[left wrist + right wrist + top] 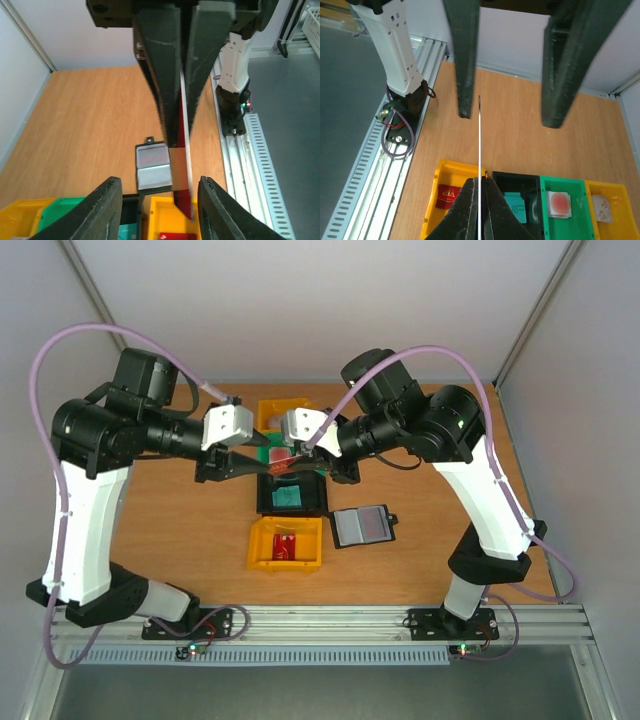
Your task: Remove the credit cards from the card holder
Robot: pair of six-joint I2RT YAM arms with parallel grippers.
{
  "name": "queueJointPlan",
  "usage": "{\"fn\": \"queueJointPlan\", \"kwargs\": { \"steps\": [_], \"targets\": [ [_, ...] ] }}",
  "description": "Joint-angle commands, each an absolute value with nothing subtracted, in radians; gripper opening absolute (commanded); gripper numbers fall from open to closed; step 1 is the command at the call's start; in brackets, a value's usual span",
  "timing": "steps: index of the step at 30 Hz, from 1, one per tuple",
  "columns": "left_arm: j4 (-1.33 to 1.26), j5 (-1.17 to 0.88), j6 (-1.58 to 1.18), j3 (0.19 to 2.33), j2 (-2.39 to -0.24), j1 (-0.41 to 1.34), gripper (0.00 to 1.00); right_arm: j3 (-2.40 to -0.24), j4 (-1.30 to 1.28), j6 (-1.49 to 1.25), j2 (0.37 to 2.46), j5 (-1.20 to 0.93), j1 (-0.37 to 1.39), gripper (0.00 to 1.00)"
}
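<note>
The wooden tabletop (180,520) carries a row of bins (254,540) running down the centre of the top view: yellow, green, black, then yellow.

Both arms meet above the green and black bins. The right fingers (472,197) are pinched shut on one edge of a red credit card (183,200), holding it upright in the air, edge-on to both wrist cameras. The left fingers (255,462) straddle the card's free end, with a visible gap on each side and nothing gripped.

The card holder (362,527) lies open on the tabletop at centre-right, just beside the lower yellow bin. I cannot tell whether its pockets hold more cards.

This looks like a hand-over from right to left. The card sits nearer one left finger than the other, so the left arm should centre itself first, to avoid bending the card sideways. The pads should close flat on the card faces, well past the edge, before the right fingers let go. Another red card (445,196) already lies in the lower yellow bin, probably this card's destination.
</note>
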State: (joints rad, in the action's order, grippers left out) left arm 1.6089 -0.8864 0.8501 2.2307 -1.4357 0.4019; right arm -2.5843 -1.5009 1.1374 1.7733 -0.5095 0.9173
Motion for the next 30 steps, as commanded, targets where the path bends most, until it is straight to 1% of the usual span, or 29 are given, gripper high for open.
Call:
{"fn": "queueJointPlan", "kwargs": {
  "steps": [1,2,3,6,8,11,14,15,16,18,19,20,22,27,28,29,30],
  "targets": [
    [1.731,-0.880,0.872,2.254,-1.397,0.420,0.36,-2.618,-1.467,1.166,1.778,-0.471,0.933,0.01],
    [1.727,-0.886,0.859,2.253,-1.394,0.420,0.34,-2.620,-1.458,1.165,1.778,-0.465,0.932,0.01],
    [1.725,-0.900,0.850,2.254,-1.393,0.420,0.34,-2.620,-1.450,1.163,1.778,-0.463,0.931,0.01],
    [1.715,-0.929,0.843,2.243,-1.381,0.425,0.40,-2.620,-1.447,1.160,1.783,-0.445,0.931,0.01],
    [1.668,-0.917,0.803,2.218,-1.371,0.434,0.42,-2.620,-1.432,1.162,1.785,-0.437,0.931,0.01],
    [1.587,-0.866,0.708,2.217,-1.380,0.442,0.42,-2.620,-1.420,1.166,1.787,-0.448,0.931,0.01],
    [1.627,-0.824,0.712,2.282,-1.427,0.442,0.39,-2.619,-1.436,1.171,1.787,-0.444,0.931,0.01],
    [1.652,-0.813,0.726,2.288,-1.435,0.442,0.37,-2.620,-1.442,1.174,1.786,-0.445,0.931,0.01],
    [1.668,-0.805,0.745,2.282,-1.437,0.441,0.31,-2.619,-1.443,1.175,1.785,-0.445,0.931,0.01],
    [1.680,-0.796,0.782,2.274,-1.436,0.450,0.13,-2.622,-1.437,1.172,1.785,-0.443,0.931,0.01],
    [1.687,-0.788,0.788,2.281,-1.437,0.457,0.07,-2.625,-1.424,1.162,1.784,-0.441,0.931,0.01],
    [1.695,-0.776,0.795,2.286,-1.437,0.464,0.02,-2.626,-1.409,1.153,1.783,-0.440,0.931,0.01],
    [1.708,-0.755,0.806,2.279,-1.438,0.472,0.00,-2.625,-1.396,1.146,1.783,-0.452,0.931,0.01],
    [1.643,-0.748,0.786,2.270,-1.420,0.472,0.00,-2.625,-1.377,1.125,1.785,-0.447,0.931,0.01],
    [1.621,-0.744,0.752,2.267,-1.414,0.472,0.00,-2.625,-1.364,1.110,1.781,-0.428,0.930,0.02],
    [1.589,-0.733,0.715,2.256,-1.407,0.473,0.00,-2.621,-1.341,1.076,1.776,-0.403,0.927,0.09],
    [1.536,-0.716,0.639,2.231,-1.394,0.472,0.00,-2.616,-1.312,1.023,1.770,-0.374,0.920,0.24]
  ]
}}
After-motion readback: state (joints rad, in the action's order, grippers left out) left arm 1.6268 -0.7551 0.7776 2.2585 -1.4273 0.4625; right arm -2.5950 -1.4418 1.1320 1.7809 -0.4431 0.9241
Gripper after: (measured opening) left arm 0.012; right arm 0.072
